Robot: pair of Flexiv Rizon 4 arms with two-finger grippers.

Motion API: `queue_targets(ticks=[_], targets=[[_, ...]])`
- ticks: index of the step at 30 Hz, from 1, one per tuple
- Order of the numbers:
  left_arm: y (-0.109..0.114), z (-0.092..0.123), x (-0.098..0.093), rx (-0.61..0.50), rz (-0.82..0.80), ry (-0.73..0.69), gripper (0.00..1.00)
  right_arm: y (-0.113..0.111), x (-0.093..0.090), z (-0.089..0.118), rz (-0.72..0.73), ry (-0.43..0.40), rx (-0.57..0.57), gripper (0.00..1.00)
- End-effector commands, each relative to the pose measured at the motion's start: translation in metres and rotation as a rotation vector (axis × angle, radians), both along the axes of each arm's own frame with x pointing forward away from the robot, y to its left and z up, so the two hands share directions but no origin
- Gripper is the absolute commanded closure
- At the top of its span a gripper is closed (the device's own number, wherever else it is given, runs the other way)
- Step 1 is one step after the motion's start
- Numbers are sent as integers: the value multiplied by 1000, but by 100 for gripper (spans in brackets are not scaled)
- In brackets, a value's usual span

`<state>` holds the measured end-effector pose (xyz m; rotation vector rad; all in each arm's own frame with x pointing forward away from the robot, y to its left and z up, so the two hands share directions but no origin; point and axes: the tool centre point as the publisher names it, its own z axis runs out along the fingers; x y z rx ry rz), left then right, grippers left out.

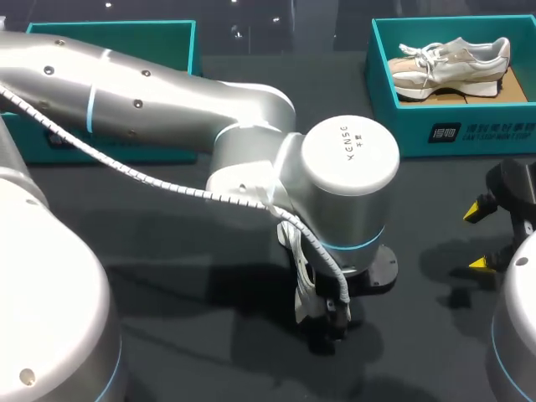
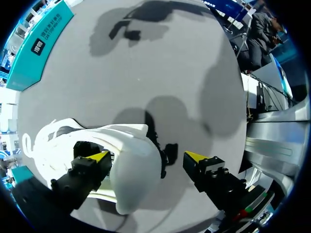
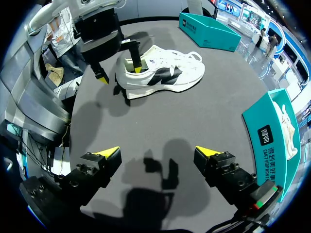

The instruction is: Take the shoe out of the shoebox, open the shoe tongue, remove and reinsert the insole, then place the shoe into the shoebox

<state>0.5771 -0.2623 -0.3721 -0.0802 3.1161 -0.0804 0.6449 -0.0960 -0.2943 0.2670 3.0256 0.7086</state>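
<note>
Head view, upper left: teal cardboard shoebox (image 1: 117,25), partly behind the silver left arm (image 1: 167,92).

Lower centre: white lace-up trainer with black side panels (image 3: 160,73) stands on its sole on the dark grey bench (image 1: 193,276). It is out of either box and mostly hidden under the left wrist. The left jaws are open and straddle the heel collar. One yellow fingertip (image 2: 99,156) is inside the shoe's mouth; the other is outside behind the heel, clear of it.

Upper right: second teal shoebox (image 1: 402,126) holding a beige-and-white trainer (image 1: 452,60).

Right edge: the right jaws are spread with nothing between them, hovering over the bench well apart from the shoe.

Step in hand, as I read it: securing the heel before working the tongue and insole. To do it well:
- Close on the collar wall only, without pinning the insole under the inner finger.
- Keep the sole flat on the bench.
- Leave the tongue to the right jaws.

Laces look loosely threaded. The upper is probably soft and the heel stiffer. Insole not discernible.
</note>
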Motion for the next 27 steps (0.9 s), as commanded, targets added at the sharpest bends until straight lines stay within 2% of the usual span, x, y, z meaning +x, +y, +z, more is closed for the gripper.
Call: queue_targets(ticks=[1, 9, 12, 14, 18, 22, 24, 26, 27], targets=[[3, -4, -1, 0, 1, 1, 6, 0, -2, 0, -2, -1, -3, 0], [7, -8, 0, 8, -14, 15, 20, 0, -2, 0, -2, -1, -3, 0], [7, -8, 0, 10, -19, 15, 29, 0, -2, 0, -2, -1, -3, 0], [7, -9, 0, 11, -26, 15, 38, 0, -2, 0, -2, -1, -3, 0], [7, -11, -1, 16, -34, 16, 40, 0, -2, 0, -2, -1, -3, 0], [6, -12, -1, 19, -40, 20, 47, 0, -2, 0, -2, -1, -3, 0], [6, -13, -2, 20, -42, 22, 58, 0, -2, 0, -2, -1, -3, 0], [7, -13, -2, 22, -43, 23, 75, 0, -2, 0, -2, -1, -3, 0], [7, -12, -2, 22, -43, 23, 98, 0, -2, 0, -2, -1, -3, 0]])
